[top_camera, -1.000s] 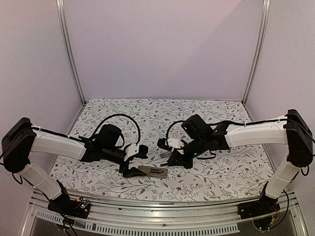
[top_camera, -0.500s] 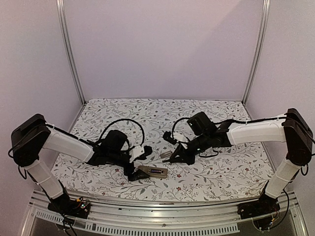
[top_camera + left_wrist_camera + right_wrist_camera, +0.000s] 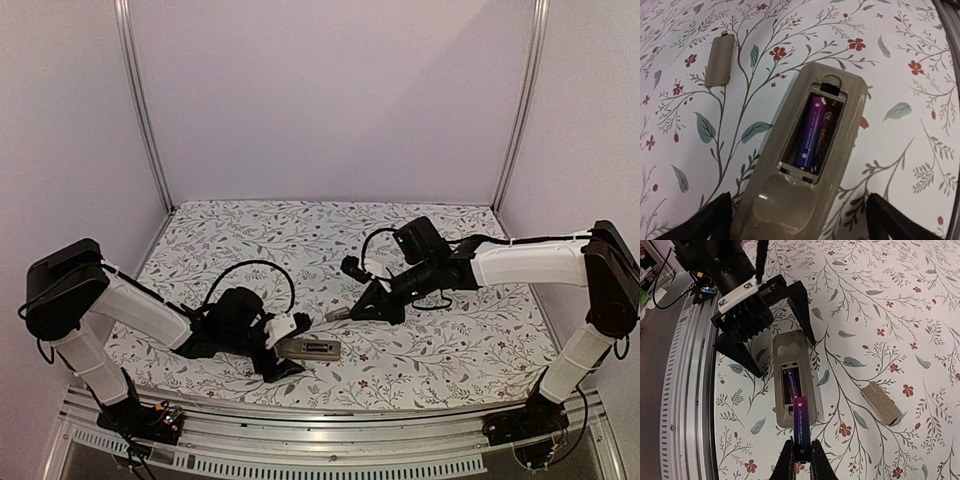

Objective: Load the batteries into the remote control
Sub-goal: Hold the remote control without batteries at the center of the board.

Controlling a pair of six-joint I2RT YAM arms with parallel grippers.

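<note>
**Inspector:** State of both pincers?

**Operator:** My left pincer [image 3: 800,222] stands wide, straddling one end of the slim greyish-tan plastic remote control [image 3: 785,205], which lies back-up on the floral tabletop [image 3: 920,150]. My right pincer [image 3: 801,447] is clamped on a purple cylindrical battery [image 3: 800,432] over the remote's end.

**Inspector:** The recess?

**Operator:** A seated purple battery [image 3: 810,132] fills one slot. The flat grey cover piece [image 3: 721,62] lies beside the remote. I'd line the held cell up with the free slot and lower it slowly, one end first.
</note>
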